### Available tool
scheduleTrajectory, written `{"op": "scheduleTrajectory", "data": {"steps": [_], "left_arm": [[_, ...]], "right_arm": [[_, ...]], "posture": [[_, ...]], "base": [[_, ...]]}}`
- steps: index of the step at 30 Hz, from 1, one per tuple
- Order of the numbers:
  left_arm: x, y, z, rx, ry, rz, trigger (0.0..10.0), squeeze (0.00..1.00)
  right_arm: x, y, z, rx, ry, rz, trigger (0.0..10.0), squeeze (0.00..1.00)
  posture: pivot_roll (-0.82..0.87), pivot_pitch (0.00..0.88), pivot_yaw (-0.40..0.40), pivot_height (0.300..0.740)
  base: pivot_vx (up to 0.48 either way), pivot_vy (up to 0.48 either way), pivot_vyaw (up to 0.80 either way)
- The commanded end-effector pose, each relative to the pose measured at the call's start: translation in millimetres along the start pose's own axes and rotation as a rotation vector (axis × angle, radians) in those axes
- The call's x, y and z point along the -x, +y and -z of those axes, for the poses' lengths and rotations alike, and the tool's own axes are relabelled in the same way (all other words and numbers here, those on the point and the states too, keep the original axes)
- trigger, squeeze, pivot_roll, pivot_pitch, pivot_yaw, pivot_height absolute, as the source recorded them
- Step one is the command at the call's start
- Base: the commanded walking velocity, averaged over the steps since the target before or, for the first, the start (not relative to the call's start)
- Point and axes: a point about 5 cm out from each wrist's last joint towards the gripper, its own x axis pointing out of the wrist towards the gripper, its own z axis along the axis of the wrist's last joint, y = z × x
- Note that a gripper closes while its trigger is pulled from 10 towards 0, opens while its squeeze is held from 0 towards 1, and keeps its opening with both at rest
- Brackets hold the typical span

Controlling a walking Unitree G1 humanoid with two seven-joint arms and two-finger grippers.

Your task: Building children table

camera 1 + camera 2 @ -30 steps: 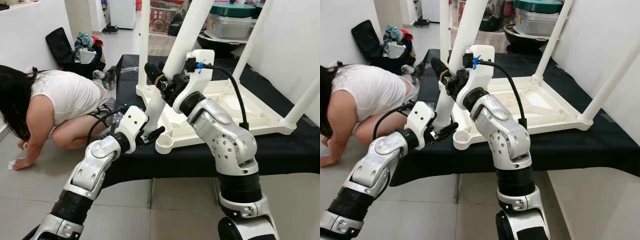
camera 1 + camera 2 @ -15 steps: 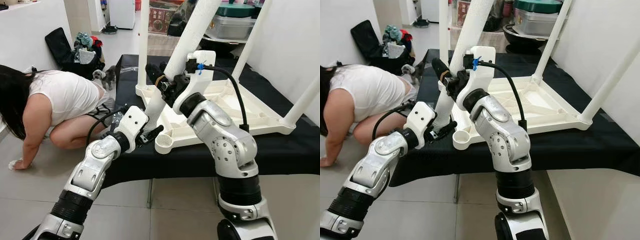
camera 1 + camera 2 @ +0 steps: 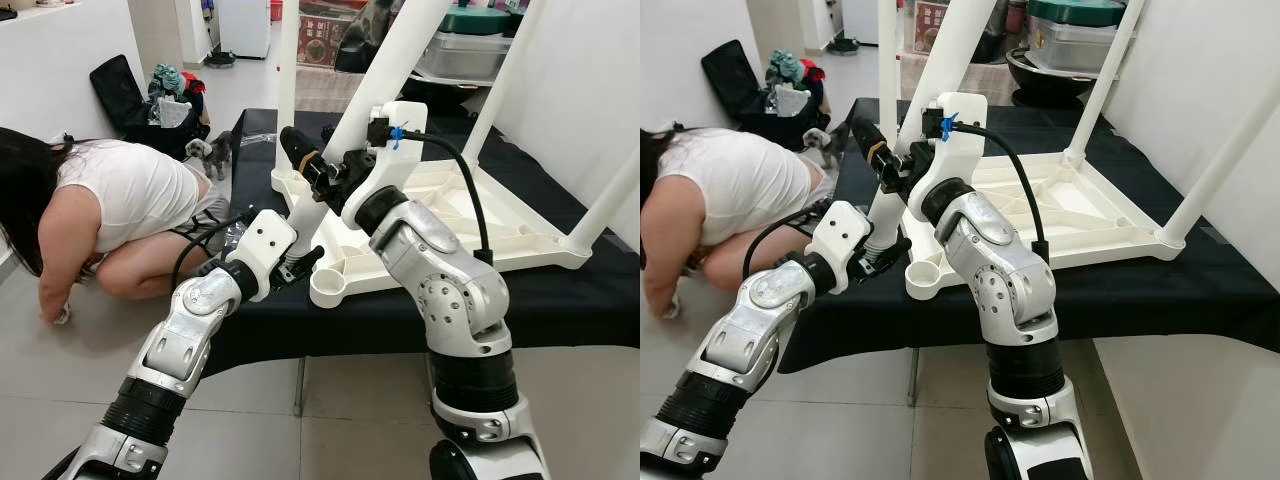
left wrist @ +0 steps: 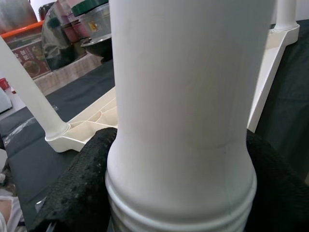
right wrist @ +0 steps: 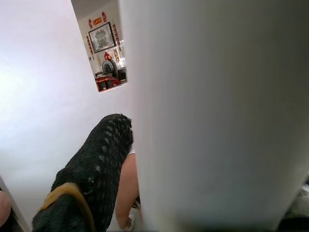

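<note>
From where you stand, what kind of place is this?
Probably a lived-in home: grey floor tiles, a small grey dog beside a heap of bags and clothes, and stacked lidded storage tubs behind the black-covered table.

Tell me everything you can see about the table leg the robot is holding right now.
The table leg is a smooth white tube, plastic-looking, with a threaded lower end. It leans above the empty corner socket of the upturned tabletop, not yet seated. The left hand clamps its base; the right hand grips it higher up.
</note>
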Motion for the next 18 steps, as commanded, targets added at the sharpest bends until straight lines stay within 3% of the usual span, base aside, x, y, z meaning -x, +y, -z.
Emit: {"op": "scheduleTrajectory", "data": {"steps": [1,5,6,7,8,18], "left_arm": [[-1.9,1.7,-2.4,-0.026,-0.011,0.0,10.0,0.0],[-2.4,1.0,-2.9,-0.022,-0.016,-0.004,10.0,0.0],[-2.8,-1.0,-3.1,-0.024,-0.018,0.001,10.0,0.0],[-3.2,-2.3,-3.3,-0.026,-0.02,0.005,10.0,0.0],[-3.7,-3.4,-3.4,-0.026,-0.021,0.004,10.0,0.0],[-6.4,-9.8,-3.9,-0.024,-0.029,0.015,10.0,0.0]], "right_arm": [[-2.4,0.5,-0.6,0.012,0.005,0.005,10.0,0.0],[-3.2,0.2,-0.9,0.015,0.001,0.007,10.0,0.0],[-4.2,-0.2,-1.1,0.005,-0.001,0.013,2.3,0.0],[-5.1,-0.6,-1.3,-0.004,-0.002,0.017,2.3,0.0],[-6.4,-1.5,-2.5,-0.004,-0.011,0.029,0.0,0.0],[-12.6,-6.1,-4.5,-0.028,-0.037,0.075,0.0,0.0]], "posture": [[0.11,0.047,-0.107,0.74],[0.11,0.046,-0.106,0.74],[0.11,0.046,-0.105,0.74],[0.11,0.045,-0.106,0.74],[0.11,0.046,-0.105,0.74],[0.11,0.047,-0.107,0.74]], "base": [[0.0,0.0,0.0],[0.0,0.0,0.0],[0.0,0.0,0.0],[0.0,0.0,0.0],[0.0,0.0,0.0],[0.0,0.0,0.0]]}}
